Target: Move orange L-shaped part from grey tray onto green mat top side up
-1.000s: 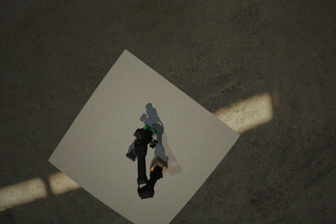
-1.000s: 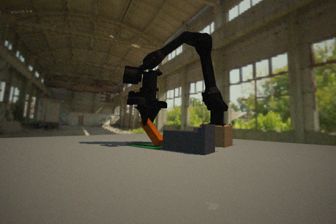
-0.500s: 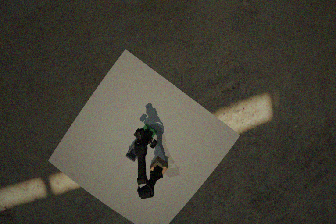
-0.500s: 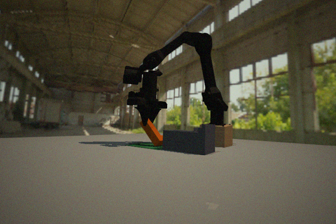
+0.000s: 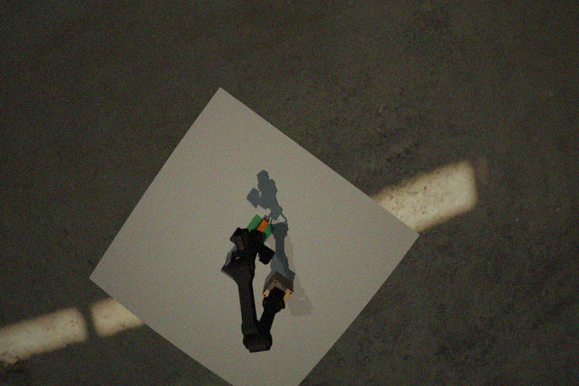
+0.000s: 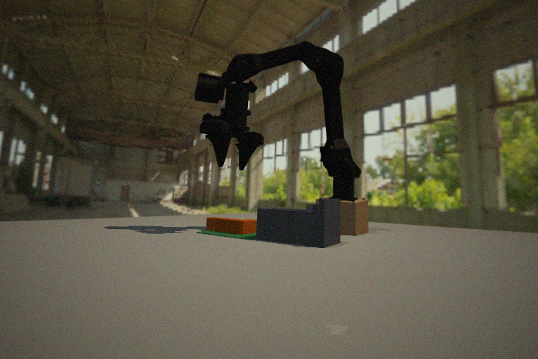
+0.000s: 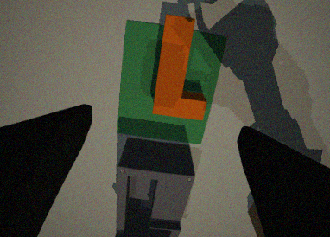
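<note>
The orange L-shaped part (image 5: 262,225) (image 6: 231,225) (image 7: 173,72) lies flat on the green mat (image 5: 254,220) (image 7: 136,80), its L outline facing up. Its short foot is at the tray side; its far end reaches slightly past the mat's far edge in the wrist view. My gripper (image 6: 231,168) (image 7: 168,124) is open and empty, fingers spread wide, high above the part and touching nothing; its fingertips are hidden in the top view. The grey tray (image 6: 291,225) (image 7: 156,156) stands beside the mat, its pocket showing no orange in the visible portion.
The arm's brown base block (image 5: 279,282) (image 6: 355,217) stands behind the tray in the exterior view. The pale table top (image 5: 193,163) (image 6: 179,286) carries everything. The arm's shadow falls across part of the mat and the table beyond it.
</note>
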Motion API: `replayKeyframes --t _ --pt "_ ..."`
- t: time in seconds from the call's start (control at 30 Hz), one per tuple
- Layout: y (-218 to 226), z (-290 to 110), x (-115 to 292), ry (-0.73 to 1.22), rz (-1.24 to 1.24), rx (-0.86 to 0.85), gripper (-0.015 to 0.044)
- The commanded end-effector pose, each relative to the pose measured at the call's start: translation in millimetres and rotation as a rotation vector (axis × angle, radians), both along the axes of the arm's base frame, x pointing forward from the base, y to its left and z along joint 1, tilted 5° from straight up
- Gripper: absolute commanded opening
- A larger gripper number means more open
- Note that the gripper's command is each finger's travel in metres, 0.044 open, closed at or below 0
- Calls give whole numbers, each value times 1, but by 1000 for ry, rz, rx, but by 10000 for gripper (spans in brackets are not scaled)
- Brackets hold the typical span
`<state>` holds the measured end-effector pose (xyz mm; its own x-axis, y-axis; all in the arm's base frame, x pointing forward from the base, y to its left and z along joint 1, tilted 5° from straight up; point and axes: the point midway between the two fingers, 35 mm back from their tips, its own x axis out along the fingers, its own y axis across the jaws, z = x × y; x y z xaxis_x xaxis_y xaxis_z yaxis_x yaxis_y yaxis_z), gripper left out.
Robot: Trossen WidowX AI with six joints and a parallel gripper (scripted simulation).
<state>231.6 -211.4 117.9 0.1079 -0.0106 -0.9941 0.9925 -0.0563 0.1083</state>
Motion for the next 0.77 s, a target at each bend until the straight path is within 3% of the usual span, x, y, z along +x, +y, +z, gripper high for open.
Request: replayKeyframes --t 0.0,0.73 --pt "4 10 -4 10 3 16 400" --pt "0 5 0 -3 0 -3 400"
